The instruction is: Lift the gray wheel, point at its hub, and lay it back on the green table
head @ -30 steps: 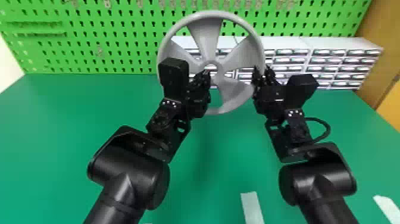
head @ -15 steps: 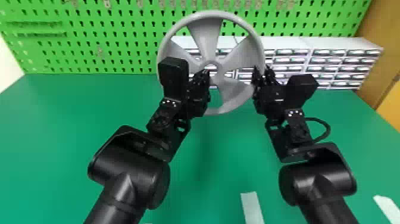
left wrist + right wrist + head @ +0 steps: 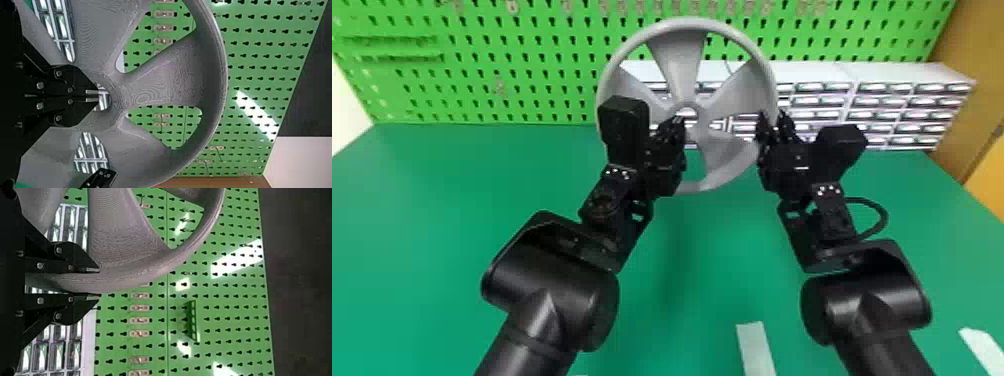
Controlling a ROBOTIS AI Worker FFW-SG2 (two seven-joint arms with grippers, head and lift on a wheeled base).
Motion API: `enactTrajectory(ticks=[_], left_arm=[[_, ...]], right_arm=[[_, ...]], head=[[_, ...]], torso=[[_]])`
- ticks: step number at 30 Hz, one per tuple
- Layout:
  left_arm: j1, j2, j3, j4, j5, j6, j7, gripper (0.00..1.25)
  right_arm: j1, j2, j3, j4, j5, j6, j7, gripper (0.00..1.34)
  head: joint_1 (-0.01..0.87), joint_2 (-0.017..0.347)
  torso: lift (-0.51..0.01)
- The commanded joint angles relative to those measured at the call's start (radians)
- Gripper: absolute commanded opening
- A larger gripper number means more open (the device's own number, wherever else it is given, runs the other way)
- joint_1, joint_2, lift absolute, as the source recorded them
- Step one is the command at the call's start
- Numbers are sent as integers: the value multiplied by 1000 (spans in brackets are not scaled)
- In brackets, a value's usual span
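Everything's holding pos. vs. earlier. Green table [image 3: 432, 225] is lying below gray wheel [image 3: 677, 55], which is hanging upright; R gripper [image 3: 773, 119] is pinching its rim; L gripper [image 3: 678, 121] is pointing at hub [image 3: 685, 105], fingers pressed tog.

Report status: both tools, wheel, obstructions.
Left tool shut, at hub. Right tool clamped on rim; gray wheel upright, aloft. White drawers behind it.

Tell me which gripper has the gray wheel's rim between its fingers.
The right gripper: its fingers straddle the rim, while the left gripper points closed fingers at the hub.
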State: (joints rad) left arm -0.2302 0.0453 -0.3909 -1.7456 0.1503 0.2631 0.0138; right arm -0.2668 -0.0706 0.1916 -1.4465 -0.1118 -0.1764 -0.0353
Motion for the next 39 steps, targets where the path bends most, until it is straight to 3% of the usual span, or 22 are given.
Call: enactTrajectory(ticks=[1,24,39], left_arm=[[0,-2,0,1,0,-2,0,60],[14,1,4,-8,12,-12,-2,60],[107,50,61,-184,57,28,-2,60]], right_arm=[[0,0,0,0,0,0,0,153],[1,0,-8,0,0,0,0,153],[6,3,-40,-3,1,0,0,153]], head=[[692,48],[692,48],[692,48]], torso=[[-93],[-93],[-93]])
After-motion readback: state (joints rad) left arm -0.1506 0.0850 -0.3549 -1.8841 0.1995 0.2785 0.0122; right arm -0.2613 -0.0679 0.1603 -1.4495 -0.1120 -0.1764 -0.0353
